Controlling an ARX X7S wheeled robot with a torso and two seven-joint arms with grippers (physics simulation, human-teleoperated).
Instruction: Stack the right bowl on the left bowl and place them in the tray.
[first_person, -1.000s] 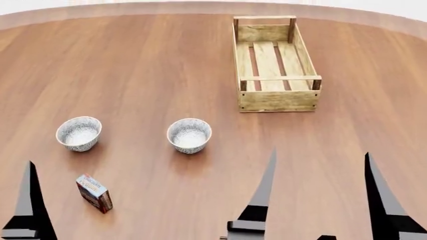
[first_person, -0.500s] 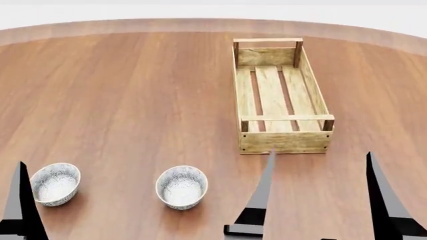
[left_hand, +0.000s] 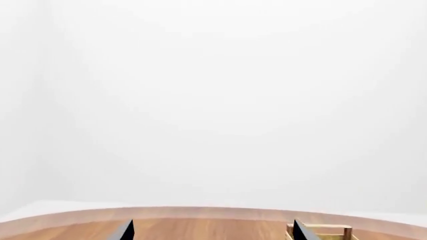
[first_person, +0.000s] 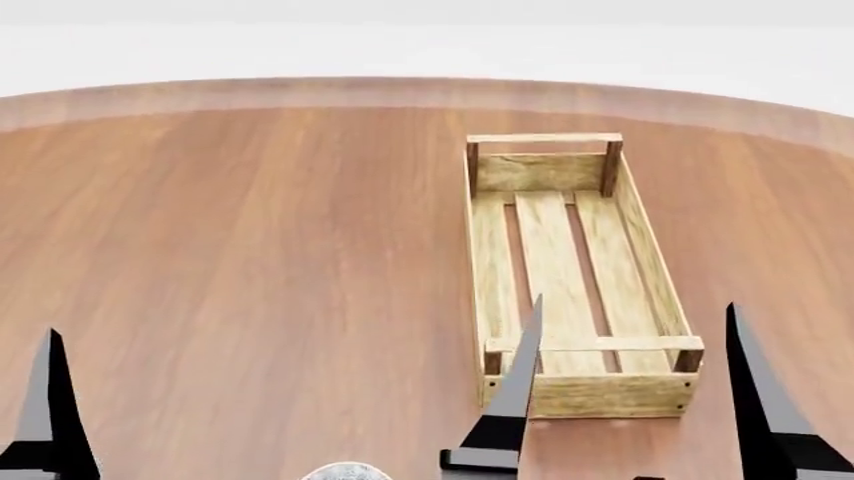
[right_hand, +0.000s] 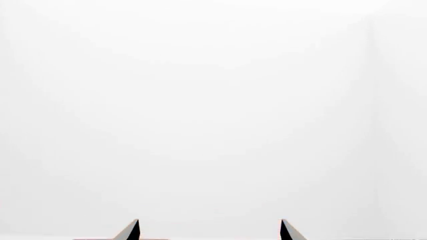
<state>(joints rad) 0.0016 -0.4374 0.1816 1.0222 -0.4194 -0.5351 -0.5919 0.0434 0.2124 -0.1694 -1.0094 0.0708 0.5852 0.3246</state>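
My right claw (first_person: 630, 380) hangs with fingers spread wide, empty, above the near end of the tray (first_person: 577, 270) on the table (first_person: 240, 260). My left claw's (left_hand: 212, 231) fingers are parted too — one bowl's rim (first_person: 346, 471) peeks in nearest me.

We see a broad round table of warm reddish-brown wood (first_person: 240, 260), its grain running away from us in long streaks toward a curved far edge. That edge shows a paler, lighter-toned rim (first_person: 334, 92) which arcs across the head view. Beyond the table we find only a plain white backdrop (first_person: 400, 40), with faint corners but no window that we can make out. In both wrist views this same white surround (right_hand: 213, 100) fills nearly everything. The light is soft and even, and the tabletop carries only faint shadows.
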